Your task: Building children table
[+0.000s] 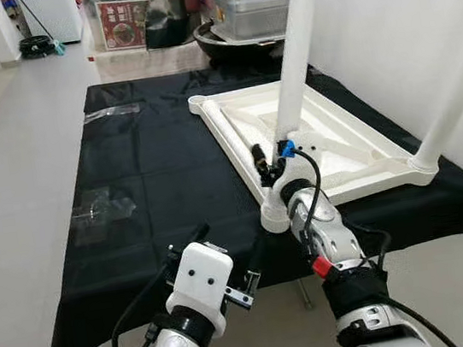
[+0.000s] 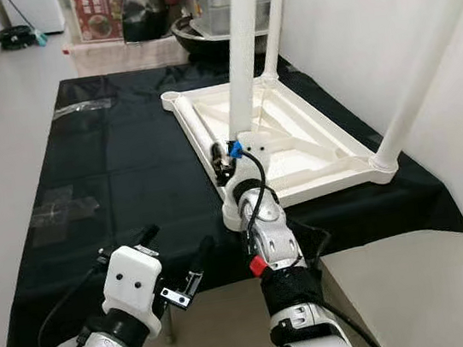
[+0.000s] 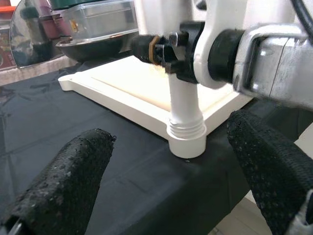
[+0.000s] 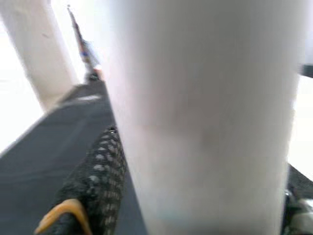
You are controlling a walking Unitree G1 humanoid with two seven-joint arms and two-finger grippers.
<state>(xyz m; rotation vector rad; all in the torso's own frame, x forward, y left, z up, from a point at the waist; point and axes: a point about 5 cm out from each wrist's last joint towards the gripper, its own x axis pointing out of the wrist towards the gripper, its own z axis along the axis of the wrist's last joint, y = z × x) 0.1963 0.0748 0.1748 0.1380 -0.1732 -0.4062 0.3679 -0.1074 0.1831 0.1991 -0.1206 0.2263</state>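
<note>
A white children's table top (image 1: 343, 136) lies upside down on a black cloth (image 1: 152, 159). A white table leg (image 1: 295, 44) stands tilted over the near corner socket (image 1: 273, 217), and my right gripper (image 1: 271, 163) is shut on its lower end. In the right wrist view the leg (image 4: 205, 117) sits against one fingertip pad (image 4: 98, 176). Another leg (image 1: 453, 90) stands in the right corner, and a third leg (image 2: 274, 16) at the back. My left gripper (image 1: 225, 248) hovers open over the cloth's front edge, left of the socket (image 3: 187, 139), holding nothing.
Strips of clear tape lie on the cloth's left part. Boxes and lidded containers (image 1: 246, 3) are stacked behind the cloth. A white wall (image 1: 415, 9) runs along the right. Tiled floor (image 1: 15, 169) extends to the left.
</note>
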